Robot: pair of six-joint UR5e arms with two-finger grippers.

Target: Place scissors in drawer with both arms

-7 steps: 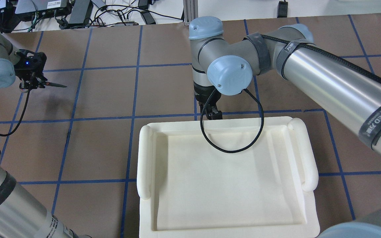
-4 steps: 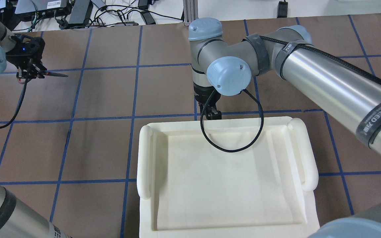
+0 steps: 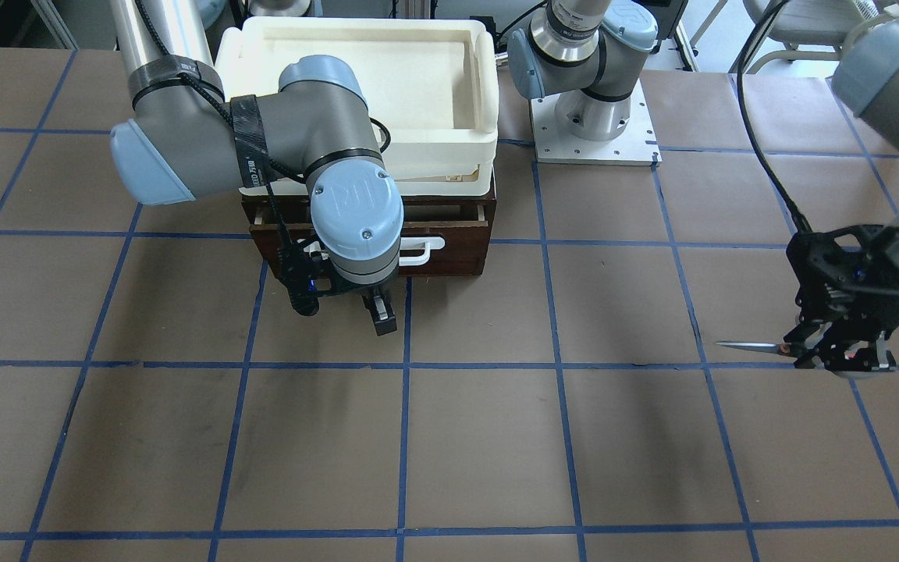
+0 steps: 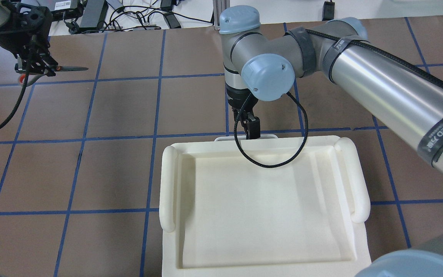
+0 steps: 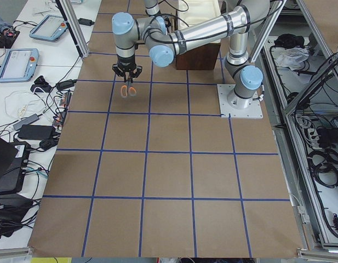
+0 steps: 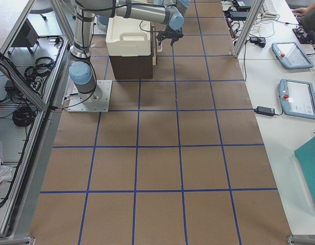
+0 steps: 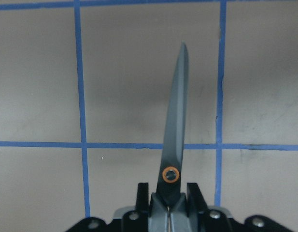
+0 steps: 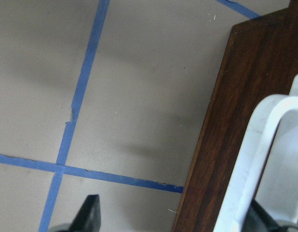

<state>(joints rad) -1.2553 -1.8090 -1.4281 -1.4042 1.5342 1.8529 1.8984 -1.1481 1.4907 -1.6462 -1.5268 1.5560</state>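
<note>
Scissors [image 7: 175,125] clamped in left gripper [image 3: 840,351], well apart from drawer [image 3: 457,226], right gripper [image 4: 252,130] agape at handle [image 8: 257,145], tray [image 4: 169,184] hiding drawer overhead

The tray [image 3: 485,72] sits atop the drawer [image 3: 457,251], scissors [image 3: 750,345] well apart leftward.

Over the robot's shoulders we look forward and down on the tray [image 4: 169,184]. Across the table [image 3: 481,453] we face the robot, steeply down, its base [image 3: 592,117] at the top; both views share the tray. From each table end, high and far off, we look along its length. Our wrist cameras sit close: the left looks along the scissors [image 7: 177,121], the right down beside the drawer [image 8: 221,145].
</note>
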